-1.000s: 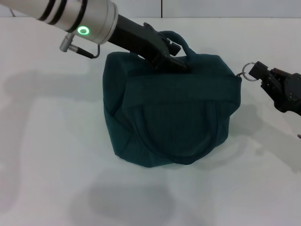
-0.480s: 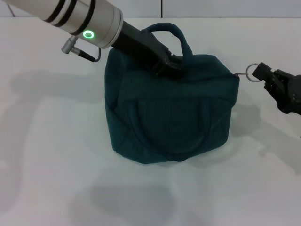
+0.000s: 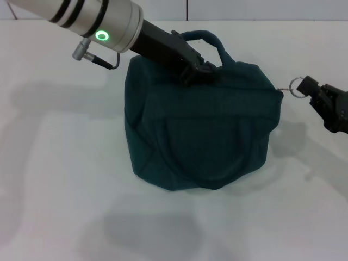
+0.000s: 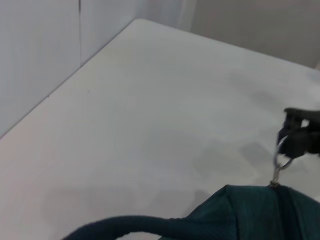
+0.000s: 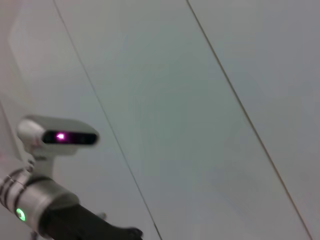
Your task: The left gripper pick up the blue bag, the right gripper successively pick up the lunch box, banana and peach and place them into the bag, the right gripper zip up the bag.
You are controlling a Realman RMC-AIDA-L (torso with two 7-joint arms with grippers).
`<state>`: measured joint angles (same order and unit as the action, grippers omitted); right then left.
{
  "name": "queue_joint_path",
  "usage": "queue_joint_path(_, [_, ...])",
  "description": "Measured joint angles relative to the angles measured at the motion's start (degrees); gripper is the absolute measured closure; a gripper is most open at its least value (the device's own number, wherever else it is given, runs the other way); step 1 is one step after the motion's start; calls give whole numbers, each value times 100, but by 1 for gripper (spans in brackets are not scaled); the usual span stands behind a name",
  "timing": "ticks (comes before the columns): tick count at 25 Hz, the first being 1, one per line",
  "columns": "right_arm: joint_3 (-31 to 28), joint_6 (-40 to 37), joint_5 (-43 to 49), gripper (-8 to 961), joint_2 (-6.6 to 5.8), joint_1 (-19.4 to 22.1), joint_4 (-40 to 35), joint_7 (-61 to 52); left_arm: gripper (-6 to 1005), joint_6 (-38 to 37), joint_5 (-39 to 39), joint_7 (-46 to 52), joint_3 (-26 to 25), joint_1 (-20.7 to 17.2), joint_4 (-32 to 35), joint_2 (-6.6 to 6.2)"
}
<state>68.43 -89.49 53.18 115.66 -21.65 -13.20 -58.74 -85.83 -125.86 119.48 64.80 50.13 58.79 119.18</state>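
Bag zipped along its top, the ring pull pinched at its right end.

Head view: the blue bag sits mid-table; the left gripper is clamped on its far top edge by the handle, and the right gripper grips the ring pull just off the right corner. Left wrist view: the ring pull hangs taut between the bag and the right gripper's clenched tips. Right wrist view: only the left arm shows.

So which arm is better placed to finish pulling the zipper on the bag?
The right. The right gripper is already shut on the ring pull at the bag's end, while the left gripper is busy holding the bag's top by the handle.
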Motion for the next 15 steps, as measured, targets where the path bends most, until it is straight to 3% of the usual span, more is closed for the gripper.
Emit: queue_joint_path(15, [23, 674, 26, 936, -3, -7, 125, 203, 948, -362, 117, 163, -387, -48, 200, -29])
